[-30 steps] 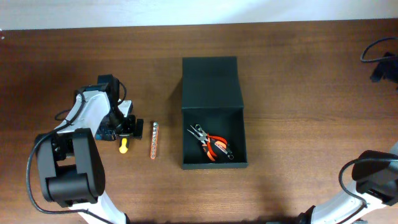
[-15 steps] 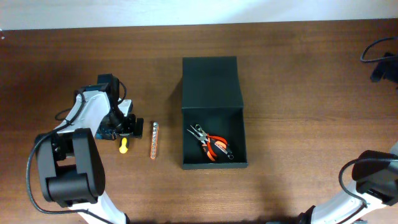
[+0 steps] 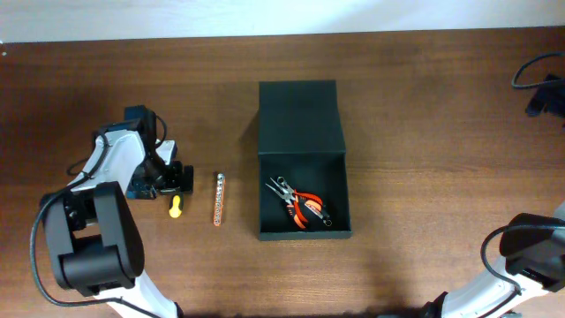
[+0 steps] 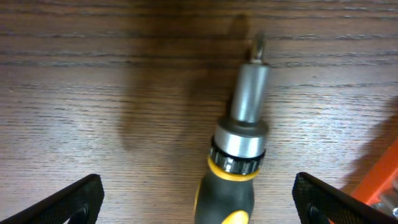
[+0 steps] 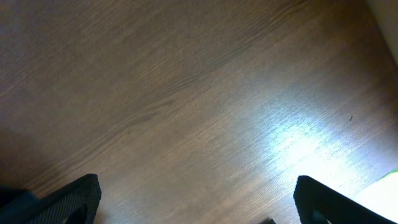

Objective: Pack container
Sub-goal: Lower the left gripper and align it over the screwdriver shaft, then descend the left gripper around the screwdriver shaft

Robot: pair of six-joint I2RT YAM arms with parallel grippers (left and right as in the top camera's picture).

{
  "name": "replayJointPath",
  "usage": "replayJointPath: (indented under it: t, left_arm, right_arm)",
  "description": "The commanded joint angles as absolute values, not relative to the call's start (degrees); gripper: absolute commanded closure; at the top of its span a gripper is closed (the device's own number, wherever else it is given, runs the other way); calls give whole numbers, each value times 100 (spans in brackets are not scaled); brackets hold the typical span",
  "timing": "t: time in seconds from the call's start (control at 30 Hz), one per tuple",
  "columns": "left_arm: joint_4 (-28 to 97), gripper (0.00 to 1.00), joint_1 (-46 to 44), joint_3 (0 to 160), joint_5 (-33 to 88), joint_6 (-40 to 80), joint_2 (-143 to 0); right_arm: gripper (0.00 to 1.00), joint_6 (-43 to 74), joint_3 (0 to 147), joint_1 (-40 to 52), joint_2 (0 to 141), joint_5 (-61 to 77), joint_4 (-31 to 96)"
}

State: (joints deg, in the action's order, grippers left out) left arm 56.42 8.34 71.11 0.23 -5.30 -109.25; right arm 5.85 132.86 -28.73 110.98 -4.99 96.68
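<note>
The container is a dark green-black box at the table's middle, open, with its flap lid lying flat behind it. Orange-handled pliers lie inside. A screwdriver with a black and yellow handle lies left of the box, and its metal shaft points away in the left wrist view. My left gripper is open, one finger on each side of the handle, not touching it. My right gripper is open and empty over bare wood.
An orange strip of bits lies between the screwdriver and the box; its edge also shows in the left wrist view. A black cable lies at the far right edge. The right arm's base stands at the bottom right.
My left arm has shifted a little to the left over the screwdriver. The box, pliers and bit strip have not moved.
</note>
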Motion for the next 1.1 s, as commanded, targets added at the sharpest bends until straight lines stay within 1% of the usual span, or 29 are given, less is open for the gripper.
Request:
replayJointPath:
  t: [0.0,1.07]
  left_arm:
    - [5636,1,843,7129,115,-482,-10982]
    - [5638,1,825,7129,283,-589,-11292]
  right_arm:
    - [1,631,13275,-2895,11102,-493,9668]
    - [1,631,13275,-2895,11102,-491,9668]
